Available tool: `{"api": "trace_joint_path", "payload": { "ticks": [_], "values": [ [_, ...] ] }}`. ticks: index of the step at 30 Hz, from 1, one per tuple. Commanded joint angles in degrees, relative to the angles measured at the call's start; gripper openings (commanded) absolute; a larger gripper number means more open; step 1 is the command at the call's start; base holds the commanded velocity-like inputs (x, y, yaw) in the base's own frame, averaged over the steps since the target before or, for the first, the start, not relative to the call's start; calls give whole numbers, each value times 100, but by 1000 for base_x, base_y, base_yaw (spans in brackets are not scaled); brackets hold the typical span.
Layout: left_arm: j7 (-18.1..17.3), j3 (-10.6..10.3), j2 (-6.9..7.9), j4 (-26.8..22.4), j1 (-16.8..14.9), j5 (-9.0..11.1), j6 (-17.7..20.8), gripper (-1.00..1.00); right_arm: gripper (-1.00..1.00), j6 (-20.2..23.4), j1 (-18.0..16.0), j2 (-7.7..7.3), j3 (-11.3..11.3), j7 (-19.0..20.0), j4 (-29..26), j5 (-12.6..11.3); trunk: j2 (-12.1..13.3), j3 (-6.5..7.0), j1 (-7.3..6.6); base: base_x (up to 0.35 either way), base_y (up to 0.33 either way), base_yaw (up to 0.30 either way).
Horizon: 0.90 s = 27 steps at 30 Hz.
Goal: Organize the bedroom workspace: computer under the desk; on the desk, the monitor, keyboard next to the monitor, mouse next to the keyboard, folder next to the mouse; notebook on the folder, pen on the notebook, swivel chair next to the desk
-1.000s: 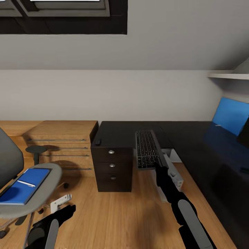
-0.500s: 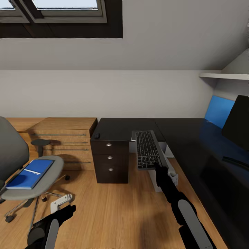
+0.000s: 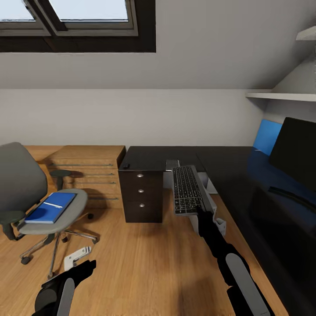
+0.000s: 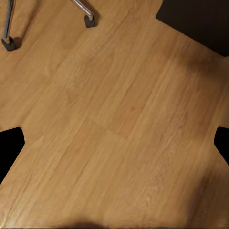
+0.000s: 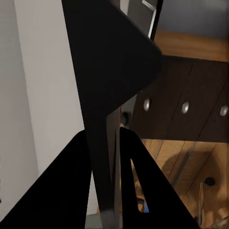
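My right gripper (image 3: 200, 212) is shut on the near end of the black keyboard (image 3: 187, 189), held in the air in front of the black desk (image 3: 228, 169). The right wrist view shows the keyboard (image 5: 109, 71) edge-on between the two dark fingers (image 5: 76, 191). The monitor (image 3: 296, 153) stands on the desk at the right. A small black mouse (image 3: 126, 166) lies on the desk's left corner. The grey swivel chair (image 3: 24, 184) stands at the left with the blue folder (image 3: 50, 207) and a whitish pen (image 3: 53, 205) on its seat. I cannot make out the notebook. My left gripper (image 3: 81, 262) hangs open over the floor.
A light wooden dresser (image 3: 85, 169) stands between the chair and the desk's drawer unit (image 3: 140, 191). A pale grey box (image 3: 212, 188), perhaps the computer, shows under the desk behind the keyboard. A wall shelf (image 3: 281, 94) hangs above the monitor. The chair's castors (image 4: 89, 20) roll on the wood floor (image 4: 114, 119).
The whole view has shifted: the camera has drawn back and turned, so the chair, dresser and desk look farther and more of the monitor shows. The right gripper still holds the keyboard.
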Motion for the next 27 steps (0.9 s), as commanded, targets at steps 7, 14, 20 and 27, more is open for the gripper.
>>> {"api": "trace_joint_path", "payload": {
  "ticks": [7, 14, 20, 27],
  "values": [
    [41, 6, -4, -6, -4, 61, 21, 100, -100, 14, -5, 2, -4, -16, -18, -36, -4, -6, -4, -334, 0, 0],
    [41, 6, -4, -6, -4, 61, 21, 100, -100, 14, -4, 2, -4, -11, -19, -36, -4, -6, -4, -334, 0, 0],
    [41, 6, -4, 23, -4, 61, 24, 100, -100, 14, -4, 2, -4, -8, -19, -36, -4, -6, -4, -331, 0, 0],
    [41, 0, -4, 102, -4, 61, 29, 100, -100, 14, -5, 2, -4, -8, -19, -36, -4, -6, -4, -104, 0, 0]
  ]
}}
